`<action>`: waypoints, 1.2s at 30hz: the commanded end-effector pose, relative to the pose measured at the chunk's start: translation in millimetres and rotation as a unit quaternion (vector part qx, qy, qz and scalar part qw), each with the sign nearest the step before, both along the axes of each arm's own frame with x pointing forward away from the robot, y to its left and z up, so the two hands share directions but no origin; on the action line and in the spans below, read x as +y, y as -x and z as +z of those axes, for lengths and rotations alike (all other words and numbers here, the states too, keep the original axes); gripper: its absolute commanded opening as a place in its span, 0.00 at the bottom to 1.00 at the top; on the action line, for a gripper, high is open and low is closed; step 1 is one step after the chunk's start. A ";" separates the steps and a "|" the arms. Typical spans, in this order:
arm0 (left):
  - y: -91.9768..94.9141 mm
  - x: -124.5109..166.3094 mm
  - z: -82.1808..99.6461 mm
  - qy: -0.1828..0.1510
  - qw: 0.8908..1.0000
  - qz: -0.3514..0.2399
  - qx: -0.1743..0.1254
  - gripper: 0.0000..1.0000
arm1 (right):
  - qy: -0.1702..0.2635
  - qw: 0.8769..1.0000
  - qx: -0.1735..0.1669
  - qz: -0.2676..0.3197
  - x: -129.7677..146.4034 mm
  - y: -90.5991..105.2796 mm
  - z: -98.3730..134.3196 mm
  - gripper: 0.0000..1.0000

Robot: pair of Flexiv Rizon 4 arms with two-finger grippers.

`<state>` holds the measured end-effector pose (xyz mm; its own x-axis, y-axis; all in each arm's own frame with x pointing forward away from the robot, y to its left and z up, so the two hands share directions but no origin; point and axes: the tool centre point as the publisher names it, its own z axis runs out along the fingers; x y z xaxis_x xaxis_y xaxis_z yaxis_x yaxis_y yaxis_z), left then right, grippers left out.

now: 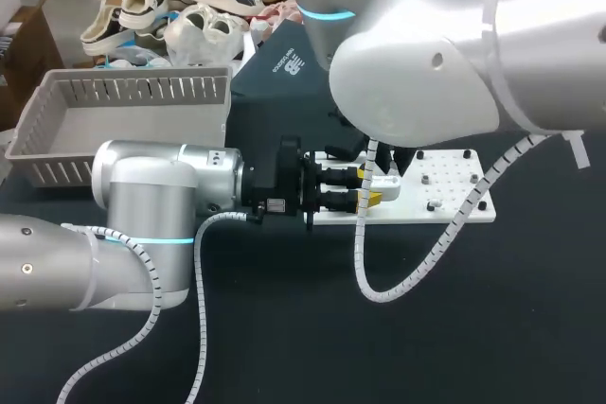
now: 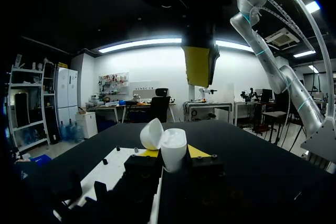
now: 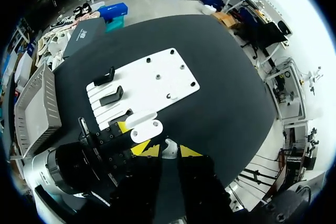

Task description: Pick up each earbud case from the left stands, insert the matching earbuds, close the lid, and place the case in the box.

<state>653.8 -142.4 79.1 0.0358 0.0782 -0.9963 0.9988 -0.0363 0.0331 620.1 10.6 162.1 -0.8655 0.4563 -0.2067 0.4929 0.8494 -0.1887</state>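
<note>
The job looks only partly done. The little white earbud case with a round lid [image 2: 173, 148] is off its stand and its lid is up, so the picking up and opening are done. It sits in my left tool [image 1: 369, 189], which is closed on it from both sides and holds it just above the flat white board [image 3: 157, 77] on the black bench [image 1: 530, 309]. The black stands [image 3: 113, 97] on the board have no cases on them that I can see. My right tool [image 3: 165, 150] hangs right over the open case, with a clear gap between them. Its yellow tips are narrow, and a small white earbud [image 3: 169, 154] is pinched between them. It points down at the case. I think the step now is putting this earbud into its hole in the case. I cannot see if another earbud is already inside. After that the lid must be shut. Then the case must go into the grey plastic box with slotted walls [image 1: 133, 92], which stands far off on the left side of the bench. I see no case in that box yet.
</note>
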 end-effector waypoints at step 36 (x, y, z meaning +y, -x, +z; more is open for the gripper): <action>0.6 0.2 -0.5 0.001 1.000 0.001 -0.001 0.00 | -0.050 0.988 0.016 -0.142 4.2 -12.0 -13.4 0.00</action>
